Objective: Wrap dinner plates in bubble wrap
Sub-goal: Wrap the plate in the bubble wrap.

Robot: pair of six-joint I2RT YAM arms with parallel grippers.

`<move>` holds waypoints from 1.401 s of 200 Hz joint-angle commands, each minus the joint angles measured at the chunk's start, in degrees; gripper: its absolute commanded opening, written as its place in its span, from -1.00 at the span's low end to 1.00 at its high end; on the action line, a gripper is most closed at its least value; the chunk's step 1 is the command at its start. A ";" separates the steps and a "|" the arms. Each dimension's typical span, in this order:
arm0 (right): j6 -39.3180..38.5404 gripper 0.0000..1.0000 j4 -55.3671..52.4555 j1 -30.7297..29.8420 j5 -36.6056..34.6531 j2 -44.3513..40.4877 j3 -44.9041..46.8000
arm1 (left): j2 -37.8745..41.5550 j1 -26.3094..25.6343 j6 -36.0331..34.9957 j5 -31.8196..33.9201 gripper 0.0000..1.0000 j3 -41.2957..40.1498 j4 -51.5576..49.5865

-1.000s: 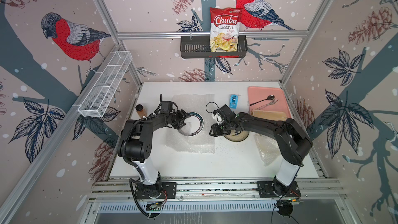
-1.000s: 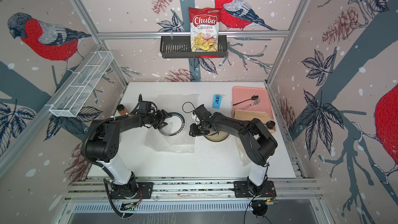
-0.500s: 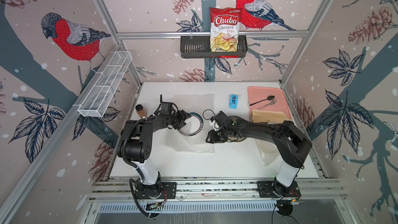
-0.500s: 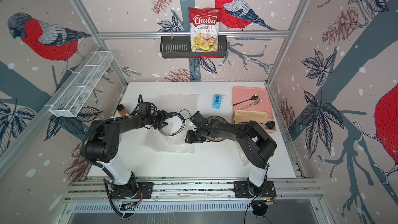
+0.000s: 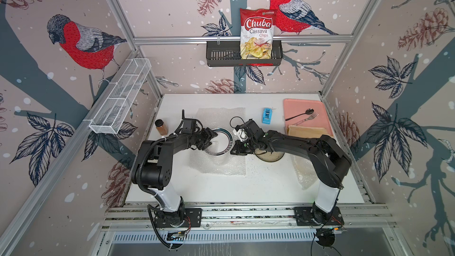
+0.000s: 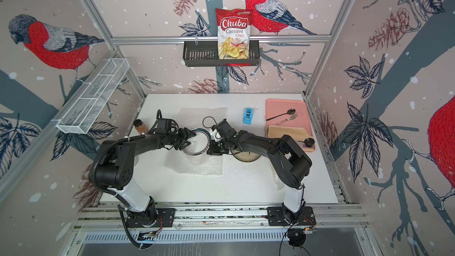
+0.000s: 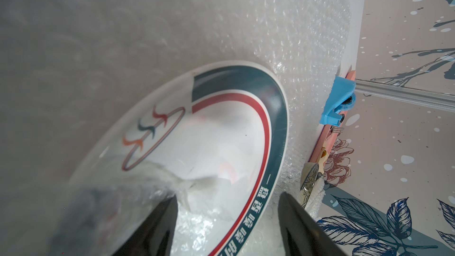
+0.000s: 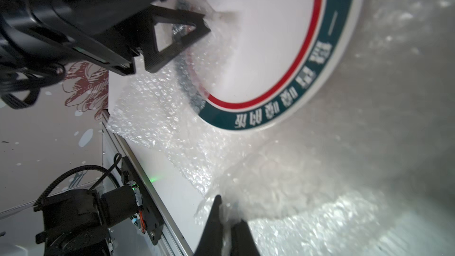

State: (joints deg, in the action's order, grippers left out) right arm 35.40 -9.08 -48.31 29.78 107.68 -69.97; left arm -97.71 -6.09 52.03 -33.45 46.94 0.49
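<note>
**Round white-centred, teal-rimmed ceramic plate (image 5: 222, 141) lying on clear bubble wrap sheet (image 5: 221, 166)**

We see our left gripper (image 7: 229, 195) open-jawed over the plate. Just beside the plate, our right gripper (image 8: 230, 209) is clamped on the wrap.

Bird-patterned walls (image 5: 172, 8), aluminium frame (image 5: 172, 38), white tabletop (image 5: 221, 188).
</note>
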 commanded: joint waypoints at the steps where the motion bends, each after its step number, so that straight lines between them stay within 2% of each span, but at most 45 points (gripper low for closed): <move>1: -2.40 -0.82 2.54 0.06 6.17 3.58 -5.81 | -0.39 0.29 -0.96 3.83 0.38 -1.05 -8.15; 52: -0.96 -0.83 3.44 0.57 10.84 14.25 -18.35 | 0.13 1.12 -0.61 2.87 0.42 -2.41 -7.37; 101: 8.38 -0.83 12.54 3.64 12.05 19.38 -19.65 | 2.31 2.66 -0.39 2.27 0.55 -4.56 -6.49; 144: 11.76 -0.83 11.74 4.28 11.39 24.94 -24.53 | 2.89 2.62 -0.61 1.27 0.54 -5.72 -5.15; 188: 11.98 -0.79 9.79 4.28 8.71 27.06 -24.13 | 2.80 2.58 -0.53 0.96 0.54 -6.17 -4.46; 200: 11.89 -0.70 9.72 4.26 8.26 27.15 -23.95 | 2.99 2.64 -0.25 0.56 0.53 -6.22 -3.66; 221: 11.36 -0.37 8.85 4.24 7.01 27.16 -24.10 | 3.45 2.66 -0.10 -0.28 0.51 -5.90 -2.88; 238: 11.31 -0.22 7.60 4.28 5.15 27.00 -23.94 | 3.79 2.62 -0.56 -0.87 0.46 -5.77 -3.14; 259: 13.29 -0.16 9.41 4.87 4.56 26.24 -22.21 | 4.50 2.40 -0.75 -1.26 0.29 -5.94 -3.28; 280: 13.95 -0.09 9.70 4.98 4.41 26.00 -22.29 | 4.42 1.23 -1.46 -1.71 0.26 -5.32 -3.95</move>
State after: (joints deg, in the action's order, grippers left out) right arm 48.10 2.55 -43.57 38.28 133.97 -92.64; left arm -93.23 -3.84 51.99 -35.90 41.32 2.07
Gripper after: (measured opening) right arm 0.435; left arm 0.633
